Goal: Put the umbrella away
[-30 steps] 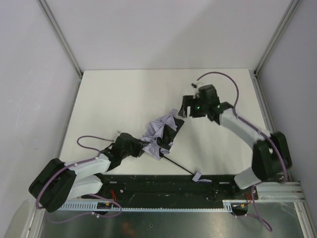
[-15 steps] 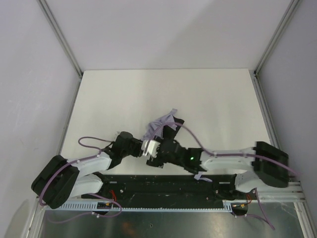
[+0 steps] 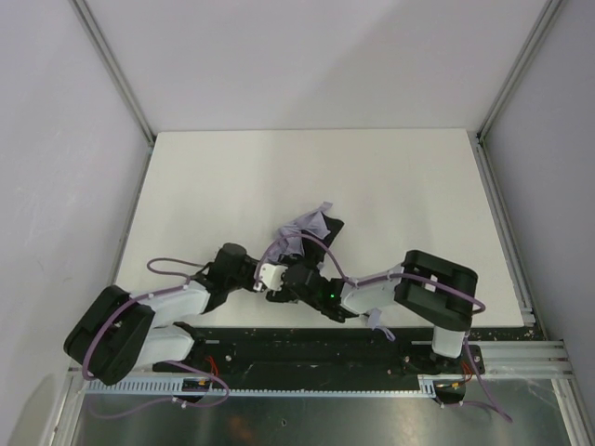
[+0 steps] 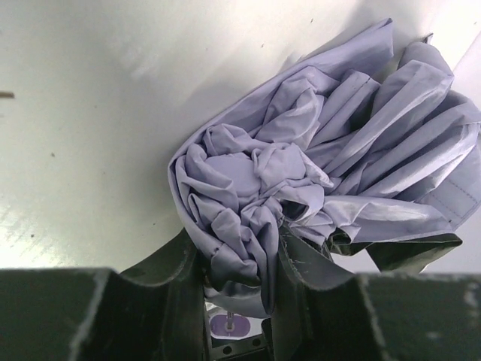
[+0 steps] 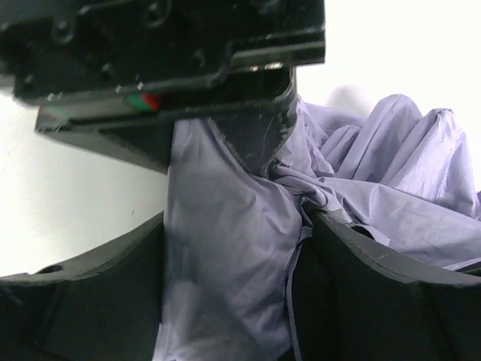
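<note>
left end effector (image 4: 240, 271) pinches bunched canopy of umbrella (image 4: 323, 143) on bench (image 3: 390, 186), right end effector (image 5: 233, 256) spread wide astride same fabric; count: 2 end effectors, 1 umbrella, 1 bench

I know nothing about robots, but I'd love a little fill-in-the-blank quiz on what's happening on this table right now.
1. The umbrella lies on a ___ table.
2. The left end effector and the right end effector each have the umbrella's crumpled ___ between their fingers.
3. The number of arms reaching the umbrella is ___.
Missing words: white; fabric; two.
</note>
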Robot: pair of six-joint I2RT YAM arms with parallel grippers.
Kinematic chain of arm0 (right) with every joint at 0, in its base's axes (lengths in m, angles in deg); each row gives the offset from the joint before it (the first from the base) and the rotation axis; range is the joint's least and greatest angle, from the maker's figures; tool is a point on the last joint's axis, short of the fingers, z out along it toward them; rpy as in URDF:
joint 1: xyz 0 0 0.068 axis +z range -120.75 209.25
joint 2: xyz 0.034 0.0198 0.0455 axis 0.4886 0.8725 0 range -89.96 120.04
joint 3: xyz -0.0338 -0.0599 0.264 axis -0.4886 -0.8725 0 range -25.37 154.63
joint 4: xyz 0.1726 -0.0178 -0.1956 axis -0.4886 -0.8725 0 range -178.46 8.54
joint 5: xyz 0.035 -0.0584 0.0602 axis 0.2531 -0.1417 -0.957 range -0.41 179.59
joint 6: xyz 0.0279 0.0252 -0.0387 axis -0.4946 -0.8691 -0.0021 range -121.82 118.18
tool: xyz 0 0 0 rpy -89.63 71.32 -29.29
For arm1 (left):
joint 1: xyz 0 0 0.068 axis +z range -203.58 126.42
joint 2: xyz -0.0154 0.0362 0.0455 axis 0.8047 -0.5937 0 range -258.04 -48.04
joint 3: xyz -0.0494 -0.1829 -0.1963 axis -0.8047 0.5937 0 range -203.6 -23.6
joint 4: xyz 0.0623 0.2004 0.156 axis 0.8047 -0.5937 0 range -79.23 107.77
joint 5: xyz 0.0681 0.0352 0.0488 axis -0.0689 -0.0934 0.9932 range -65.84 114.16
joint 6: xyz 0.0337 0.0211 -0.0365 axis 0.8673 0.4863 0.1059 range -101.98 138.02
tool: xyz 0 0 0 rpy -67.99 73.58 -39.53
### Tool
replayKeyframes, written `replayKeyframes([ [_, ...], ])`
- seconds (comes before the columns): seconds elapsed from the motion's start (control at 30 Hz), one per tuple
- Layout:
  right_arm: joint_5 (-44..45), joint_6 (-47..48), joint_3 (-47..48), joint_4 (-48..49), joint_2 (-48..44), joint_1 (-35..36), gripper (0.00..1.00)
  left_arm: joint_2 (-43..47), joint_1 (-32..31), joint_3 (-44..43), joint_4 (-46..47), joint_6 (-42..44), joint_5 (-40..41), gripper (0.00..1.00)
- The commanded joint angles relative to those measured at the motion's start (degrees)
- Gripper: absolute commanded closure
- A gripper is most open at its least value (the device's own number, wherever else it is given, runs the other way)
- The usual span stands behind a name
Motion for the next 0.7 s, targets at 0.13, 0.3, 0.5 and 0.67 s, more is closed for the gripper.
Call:
replayKeyframes([
  [0.13,0.8,-5.5,5.9,-11.5,9.2,-4.8,0.65,-1.6,0.9,-0.8,-5.8,0.8,-5.1,1.00],
  [0.3,-6.0,-10.0,7.8,-20.0,10.8,-6.4,0.96,-1.8,1.8,-2.2,-5.8,2.2,-6.6,1.00],
  [0.5,-15.5,-14.3,8.9,-27.1,10.9,-8.7,1.00,-2.0,3.6,-5.2,-5.8,8.1,-6.5,0.92],
  [0.67,-24.7,-18.1,10.0,-30.2,11.2,-11.2,1.00,1.4,7.7,-6.7,-4.9,16.0,-5.2,0.48],
])
